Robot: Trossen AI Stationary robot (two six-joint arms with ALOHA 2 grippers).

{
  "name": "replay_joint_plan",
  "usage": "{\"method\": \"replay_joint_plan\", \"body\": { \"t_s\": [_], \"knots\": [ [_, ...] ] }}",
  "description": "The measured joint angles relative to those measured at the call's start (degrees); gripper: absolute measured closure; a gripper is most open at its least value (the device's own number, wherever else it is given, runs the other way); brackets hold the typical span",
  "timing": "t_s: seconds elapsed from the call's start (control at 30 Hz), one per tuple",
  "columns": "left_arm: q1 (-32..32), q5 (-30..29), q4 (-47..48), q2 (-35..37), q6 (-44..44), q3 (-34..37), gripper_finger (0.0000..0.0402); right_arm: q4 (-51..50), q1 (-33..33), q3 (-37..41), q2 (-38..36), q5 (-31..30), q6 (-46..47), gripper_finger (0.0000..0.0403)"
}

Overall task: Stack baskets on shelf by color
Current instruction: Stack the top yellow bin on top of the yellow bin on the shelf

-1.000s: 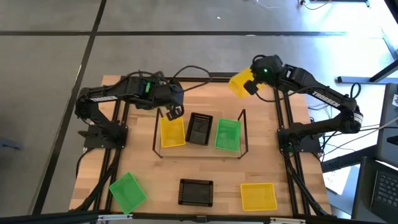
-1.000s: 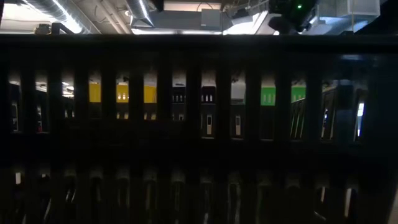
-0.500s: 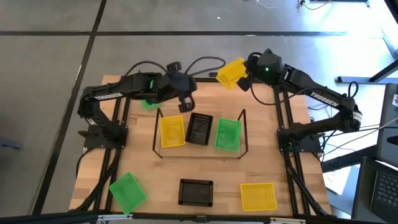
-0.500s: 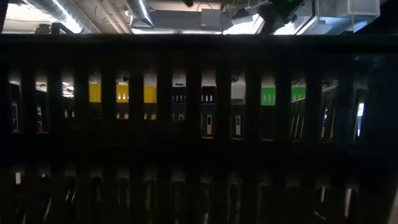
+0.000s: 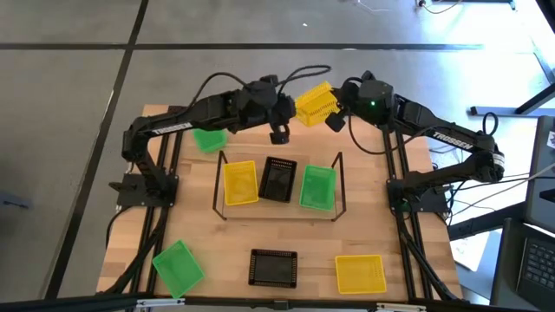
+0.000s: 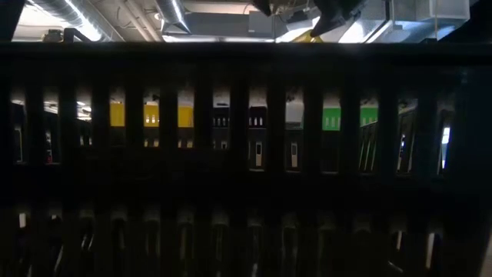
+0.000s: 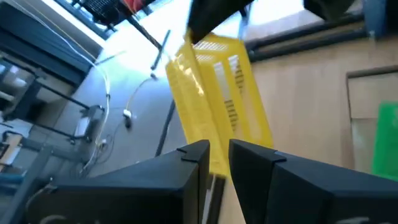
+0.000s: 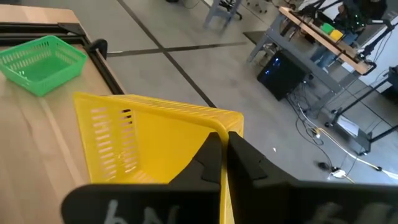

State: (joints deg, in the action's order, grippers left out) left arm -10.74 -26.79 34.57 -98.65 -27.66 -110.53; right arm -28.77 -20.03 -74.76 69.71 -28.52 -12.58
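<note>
High view shows the right fingers (image 5: 333, 113) clamped on a yellow basket (image 5: 315, 101) lifted beyond the shelf (image 5: 279, 211), where the slightly parted, empty left fingers (image 5: 279, 132) could knock it loose.

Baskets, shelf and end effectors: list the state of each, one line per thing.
Held yellow basket: airborne, tilted.
Right end effector: shut on held yellow basket.
Left end effector: beside that basket, slightly open.
Shelf: holds one yellow, black, green basket.
Loose baskets: resting on table.
</note>
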Motion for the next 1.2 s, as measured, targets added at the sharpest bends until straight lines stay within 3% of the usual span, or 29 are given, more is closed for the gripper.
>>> {"method": "replay_joint_plan", "body": {
  "t_s": [0.3, 1.2],
  "knots": [
    [-1.3, 3.4, -2.8, -2.7, 0.2, -0.1, 0.0346, 2.1, 1.6, 0.0, 0.0, -0.3, 0.0, 0.0403],
    [-3.7, 3.2, -4.6, -4.4, 0.6, -0.1, 0.0346, 2.9, 1.6, 0.0, 0.0, -0.4, 0.1, 0.0403]
  ]
}}
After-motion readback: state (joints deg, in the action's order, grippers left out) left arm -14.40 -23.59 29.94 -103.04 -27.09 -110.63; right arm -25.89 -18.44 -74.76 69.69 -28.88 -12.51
